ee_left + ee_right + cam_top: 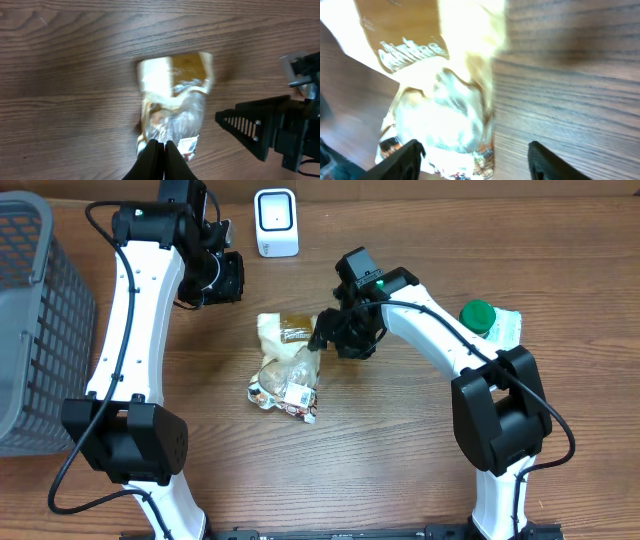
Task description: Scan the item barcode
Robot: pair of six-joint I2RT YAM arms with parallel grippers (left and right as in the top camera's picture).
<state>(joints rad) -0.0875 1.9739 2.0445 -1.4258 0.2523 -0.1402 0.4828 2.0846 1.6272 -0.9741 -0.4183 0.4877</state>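
The item, a crinkled clear-and-tan snack bag (283,366), lies flat on the table's middle; its white barcode label (298,393) faces up at the near end. In the left wrist view the bag (175,100) lies below, its label (188,144) beside my fingertips. My left gripper (222,277) hangs shut and empty, up and left of the bag (159,146). My right gripper (324,338) stands open at the bag's right edge. Its jaws (476,155) straddle the bag (440,115) and bare wood without gripping. A white scanner (276,222) stands at the back.
A grey mesh basket (30,310) fills the left edge of the table. A green-capped package (482,317) lies at the right, behind the right arm. The right arm's black gripper (260,125) shows at the side of the left wrist view.
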